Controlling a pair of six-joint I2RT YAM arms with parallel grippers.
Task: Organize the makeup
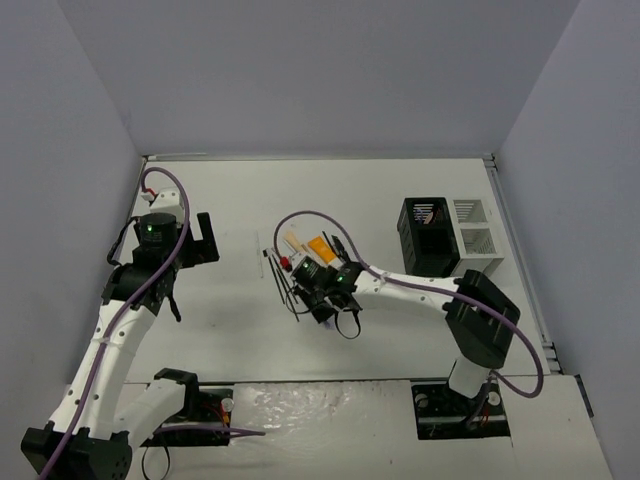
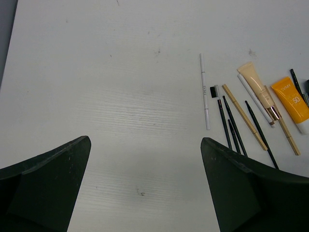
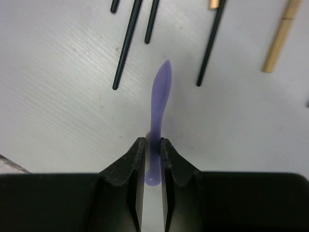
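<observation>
Right wrist view: a slim lavender plastic tool [image 3: 161, 89] is pinched near its rounded end between the two black fingers [image 3: 130, 164] of the right gripper [image 3: 153, 145], which is clenched on it from both sides. The tool's tapered tip is pointed away from the gripper, over the white table [image 3: 58, 111]. Whether the tool is lifted or resting on the surface cannot be told. Beyond the tip, the ends of thin black pencils [image 3: 126, 48] are seen lying on the table, apart from the tool, and a beige wooden stick [image 3: 280, 41] is seen at the upper right.

In the left wrist view, the left gripper [image 2: 145, 140] is spread wide with nothing between its fingers [image 2: 48, 188], above bare table. The rest of the makeup is laid out to its right in a loose row: a thin white pencil [image 2: 204, 92], a small black brush with a bristled head [image 2: 216, 94], several thin black pencils, two beige sticks [image 2: 244, 117], a beige tube with a rose-gold cap [image 2: 259, 87] and an orange tube with a white end [image 2: 291, 101].

In the top external view, the makeup is gathered near the middle of the table, with the right arm reached in over it. A black mesh box [image 1: 430, 238] and a white compartment holder [image 1: 478, 232], set side by side, are placed well to the right of the makeup.
</observation>
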